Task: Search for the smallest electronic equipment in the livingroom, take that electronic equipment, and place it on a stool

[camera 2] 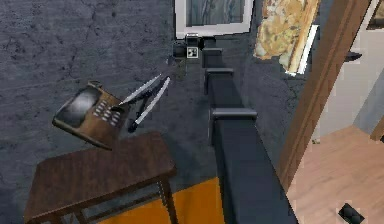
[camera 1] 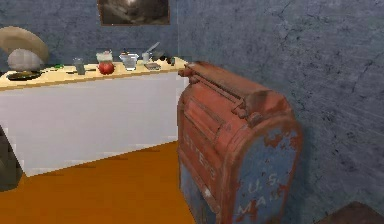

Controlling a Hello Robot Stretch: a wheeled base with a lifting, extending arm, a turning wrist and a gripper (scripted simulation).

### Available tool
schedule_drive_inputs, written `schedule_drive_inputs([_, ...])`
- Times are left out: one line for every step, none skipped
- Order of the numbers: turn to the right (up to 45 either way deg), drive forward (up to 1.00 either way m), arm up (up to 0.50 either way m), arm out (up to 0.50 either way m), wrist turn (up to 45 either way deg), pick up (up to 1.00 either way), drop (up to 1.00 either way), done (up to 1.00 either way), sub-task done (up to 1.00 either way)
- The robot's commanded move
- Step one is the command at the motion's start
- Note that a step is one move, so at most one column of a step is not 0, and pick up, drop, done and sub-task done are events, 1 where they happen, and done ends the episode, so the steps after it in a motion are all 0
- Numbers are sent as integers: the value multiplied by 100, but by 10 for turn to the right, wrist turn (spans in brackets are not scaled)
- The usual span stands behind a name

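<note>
— Arm side view first: what is the hand (camera 2: 126, 114) doing?
— It is holding a dark flat phone-like device with a tan rim and pale buttons (camera 2: 88, 110). That device is hanging tilted at the tips of the two thin fingers (camera 2: 145, 92), clear of every surface, at about nine o'clock from the picture's middle.
— What is lying beneath it?
— A brown wooden stool with a square top (camera 2: 100, 178) is standing at seven o'clock, lower in the picture than the device and apart from it. Whether the device is hanging straight over the seat, I cannot tell.
— And the arm?
— The dark square arm bar (camera 2: 240, 150) is rising from six o'clock toward twelve, ending by one small white marker square (camera 2: 185, 45). A white-framed picture (camera 2: 213, 15) is hanging on the wall at twelve o'clock, and a yellow patterned curtain (camera 2: 283, 35) is showing at one o'clock.
— What is the forward view giving us?
— A rusty red-and-blue metal box with a rounded top (camera 1: 240, 150) is standing at five o'clock. A white counter's tan tabletop (camera 1: 55, 81) is stretching across at ten o'clock, carrying a small red round fruit (camera 1: 105, 68), some glass vessels (camera 1: 129, 62) and a grey bowl-like thing (camera 1: 22, 62). A dark framed picture (camera 1: 133, 10) is hanging at eleven o'clock.
</note>
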Motion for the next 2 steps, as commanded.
schedule_drive_inputs([0, 0, 0, 0, 390, 0, 0, 0, 0])
schedule_drive_inputs([0, 0, -4, 0, 0, 0, 0, 0, 0])
